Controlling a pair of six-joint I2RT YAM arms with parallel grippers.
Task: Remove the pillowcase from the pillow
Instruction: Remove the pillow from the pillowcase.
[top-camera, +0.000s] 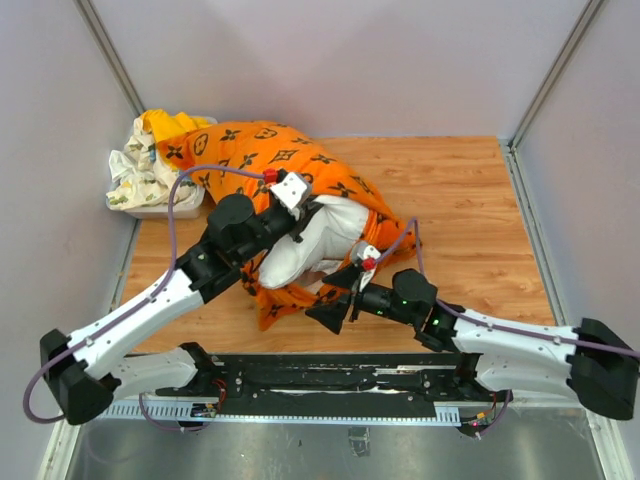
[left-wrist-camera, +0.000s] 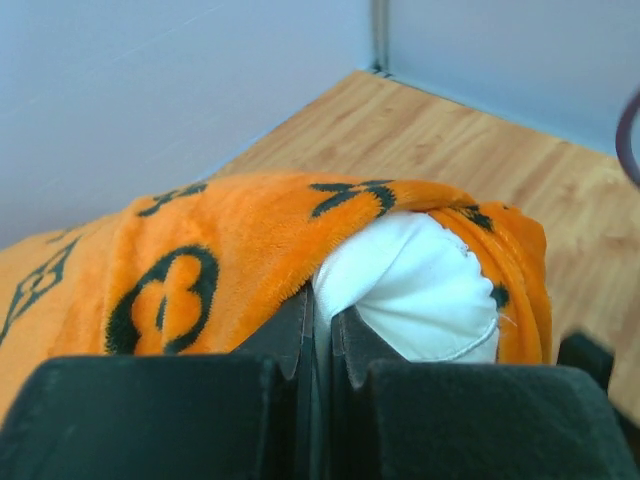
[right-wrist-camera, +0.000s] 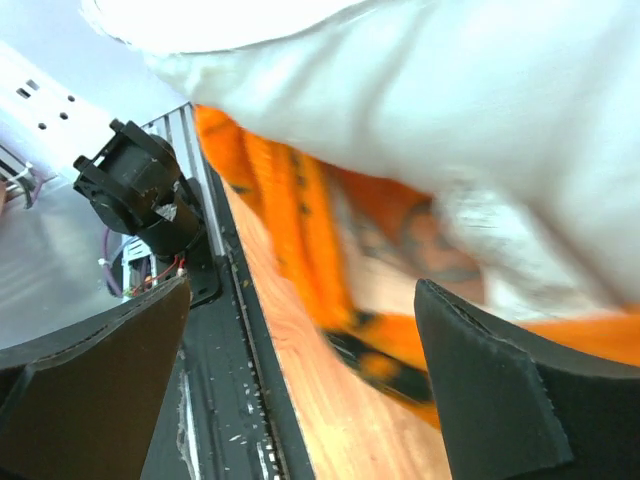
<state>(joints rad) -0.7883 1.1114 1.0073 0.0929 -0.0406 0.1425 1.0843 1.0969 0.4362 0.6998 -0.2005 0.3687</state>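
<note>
The pillowcase (top-camera: 290, 150) covered the far half of the pillow (top-camera: 325, 240). The left hand (left-wrist-camera: 322, 345) was pinched shut at its rim against the pillow; which it gripped, I couldn't tell. The right hand (right-wrist-camera: 300, 295) gaped wide at the pillow's near end; it should bite orange pillowcase only.

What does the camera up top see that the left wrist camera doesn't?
Only the top view shows both robot arms, the left arm and the right arm, plus a pale bin in the far left corner holding a plain yellow cloth and a white floral-print cloth. Only the left wrist view shows that arm's black fingers up close, pressed nearly together. Both show the bright orange pillowcase with black patterns, the plump white pillow poking out of it, and the wooden table.
</note>
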